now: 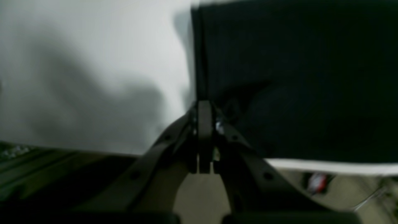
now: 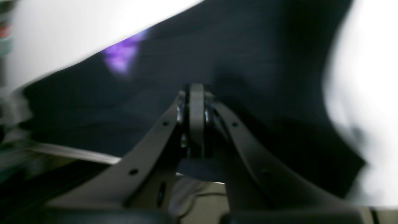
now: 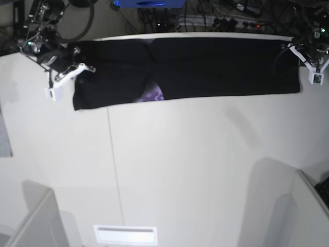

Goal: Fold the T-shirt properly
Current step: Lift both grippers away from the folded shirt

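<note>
claws: our left claw point(image 1: 203, 107) and right claw point(image 2: 196, 93) both pressed together, each at an end of the T-shirt point(image 3: 205, 64) | shirt: long band along top of desk point(image 3: 205, 170) | progress: we judge lengthwise fold done, crosswise folds left

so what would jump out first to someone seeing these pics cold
The long black T-shirt, stretched in a band along the far edge of the white table, with a small purple patch of print peeking out at its near edge. At each end sits a gripper with its jaws shut: the left gripper on the base view's right, the right gripper on its left.
</note>
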Action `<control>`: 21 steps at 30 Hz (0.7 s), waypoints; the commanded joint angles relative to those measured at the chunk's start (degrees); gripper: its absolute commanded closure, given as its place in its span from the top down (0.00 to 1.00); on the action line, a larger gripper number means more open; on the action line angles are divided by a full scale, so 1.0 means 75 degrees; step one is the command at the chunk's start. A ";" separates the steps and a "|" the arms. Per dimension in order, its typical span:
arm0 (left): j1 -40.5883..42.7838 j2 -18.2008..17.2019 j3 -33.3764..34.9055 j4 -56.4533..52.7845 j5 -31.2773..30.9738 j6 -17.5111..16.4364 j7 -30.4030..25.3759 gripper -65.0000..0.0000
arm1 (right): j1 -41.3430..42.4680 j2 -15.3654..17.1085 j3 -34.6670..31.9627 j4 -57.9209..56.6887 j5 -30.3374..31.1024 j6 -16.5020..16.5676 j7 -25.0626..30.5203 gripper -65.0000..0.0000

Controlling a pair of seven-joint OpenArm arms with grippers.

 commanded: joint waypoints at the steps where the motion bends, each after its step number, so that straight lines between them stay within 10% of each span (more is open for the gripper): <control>1: 0.0020 -0.0069 0.0183 0.0106 0.0110 0.0016 -0.0414 0.00 | 0.0114 -0.0073 -0.0046 0.0112 -0.0086 0.0008 0.0105 0.00; 7: -0.0156 0.0166 0.1015 -0.0633 0.1458 0.0027 -0.1035 0.00 | 0.0571 -0.0483 -0.0128 -0.0533 -0.1833 0.0032 0.0094 0.00; 21: -0.1399 0.0611 0.2058 -0.1746 0.2360 0.0262 -0.1047 0.00 | 0.1462 0.0478 -0.0058 -0.3158 -0.1974 -0.0015 0.1395 0.00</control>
